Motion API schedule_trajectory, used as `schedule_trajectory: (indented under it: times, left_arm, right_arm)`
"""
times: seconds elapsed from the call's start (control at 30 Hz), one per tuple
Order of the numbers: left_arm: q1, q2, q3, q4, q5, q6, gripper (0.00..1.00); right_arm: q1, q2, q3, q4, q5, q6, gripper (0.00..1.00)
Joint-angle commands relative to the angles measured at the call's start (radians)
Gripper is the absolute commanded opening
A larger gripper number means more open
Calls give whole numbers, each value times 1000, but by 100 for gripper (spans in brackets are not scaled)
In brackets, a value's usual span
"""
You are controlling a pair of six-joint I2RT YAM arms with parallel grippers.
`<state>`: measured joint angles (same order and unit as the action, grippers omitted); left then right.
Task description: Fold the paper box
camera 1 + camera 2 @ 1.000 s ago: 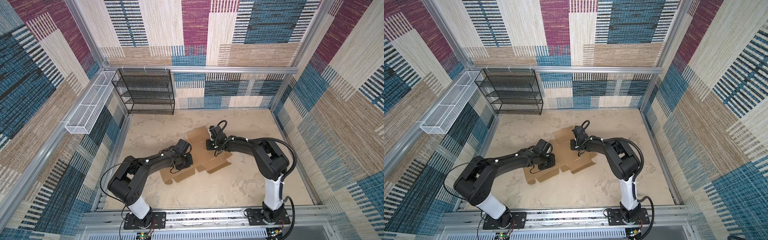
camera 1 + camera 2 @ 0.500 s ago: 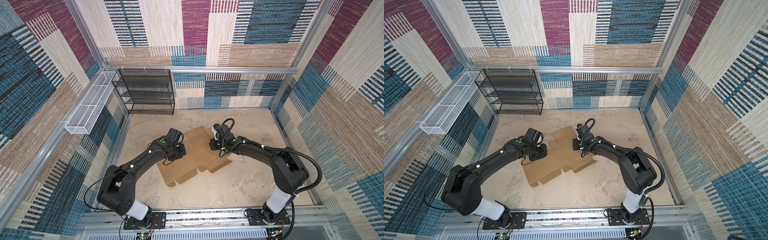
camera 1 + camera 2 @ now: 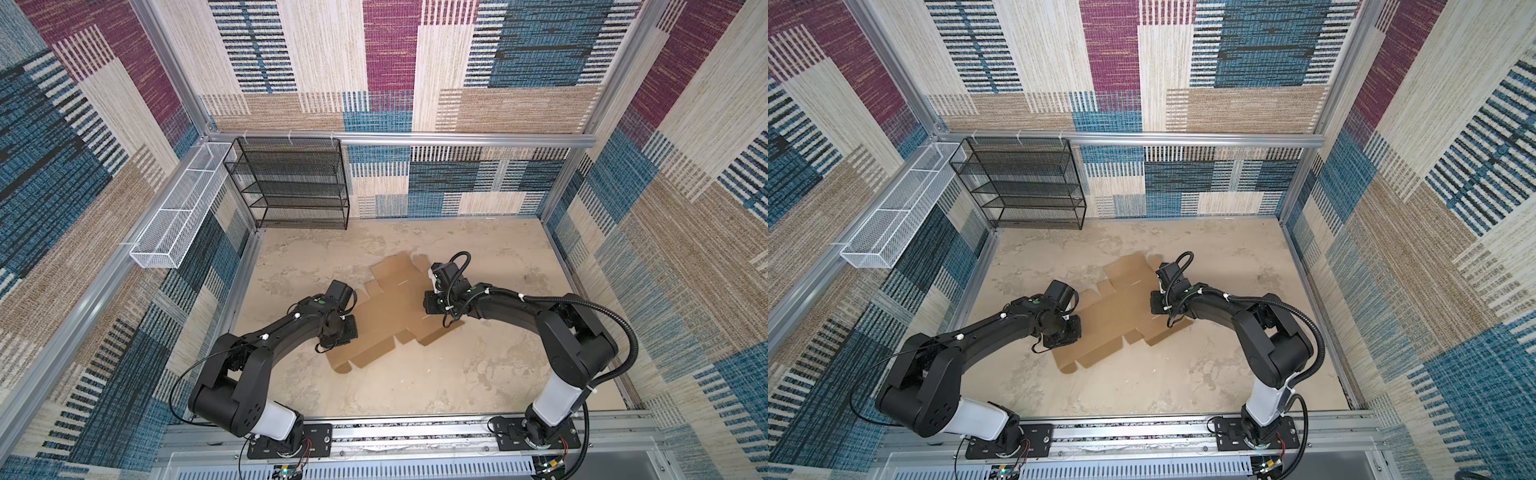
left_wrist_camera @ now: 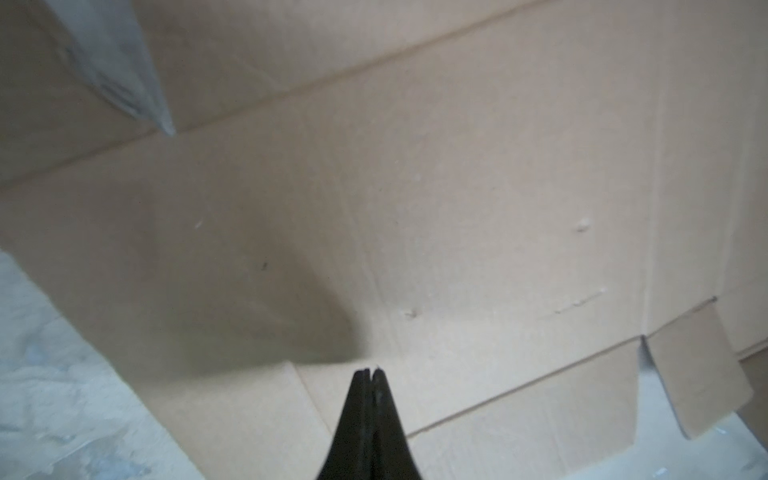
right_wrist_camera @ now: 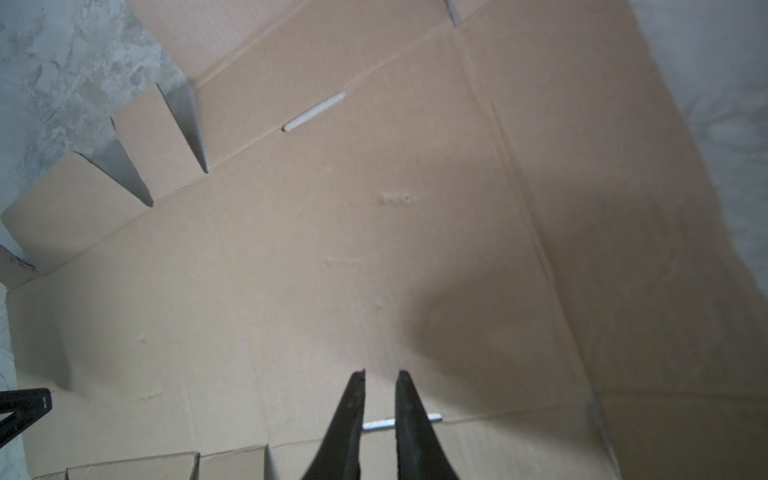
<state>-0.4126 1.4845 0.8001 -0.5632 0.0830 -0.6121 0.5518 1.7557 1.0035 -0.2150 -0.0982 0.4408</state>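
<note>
The paper box (image 3: 390, 316) (image 3: 1121, 307) is a flat brown die-cut cardboard sheet with flaps and slots, lying unfolded mid-table in both top views. My left gripper (image 3: 337, 332) (image 3: 1065, 330) (image 4: 369, 371) is shut with nothing in it, tips just above the sheet's left edge near a flap crease. At the sheet's right side, by a slot (image 5: 432, 417), my right gripper (image 3: 432, 303) (image 3: 1158, 301) (image 5: 381, 372) hangs with a narrow gap between its fingers and nothing held. The cardboard (image 4: 415, 208) (image 5: 332, 249) fills both wrist views.
A black wire shelf rack (image 3: 291, 183) stands against the back wall at the left. A white wire basket (image 3: 178, 208) hangs on the left wall. Patterned walls enclose the table (image 3: 498, 374), and the arm bases sit on a rail (image 3: 415, 436) along its front edge.
My left arm drew in, carrying its gripper back and left from the sheet's front flap. That flap, raised before, now lies flat. The right arm drew back a little; its gripper shifted slightly.
</note>
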Motion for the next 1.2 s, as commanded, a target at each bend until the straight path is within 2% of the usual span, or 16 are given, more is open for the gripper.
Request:
schedule_trajectory:
  times: [0.0, 0.13, 0.23, 0.6, 0.77, 1.0, 1.07, 1.17]
  left_arm:
    - [-2, -1, -27, 53, 1, -33, 0]
    - [-25, -10, -76, 82, 9, -66, 0]
    - [-74, -5, -107, 95, 5, -106, 0]
    - [-362, 41, -89, 188, 34, -317, 0]
    - [-473, 69, -16, 200, 64, -344, 0]
    - [-512, 67, 47, 226, 105, -335, 0]
    - [-512, 38, 67, 193, 81, -312, 0]
    - [-501, -17, 119, 75, -14, -257, 0]
  right_arm:
    - [-9, 32, 22, 45, -10, 3, 18]
    - [-20, 96, 66, 58, -22, -3, 18]
    - [-29, 150, 110, 62, -32, -9, 17]
    - [-32, 314, 245, 66, -88, -99, 17]
    - [-32, 351, 317, 55, -110, -133, 17]
    - [-32, 364, 387, 45, -126, -147, 17]
    - [-30, 345, 397, 34, -124, -142, 20]
    - [-25, 279, 370, 40, -112, -125, 21]
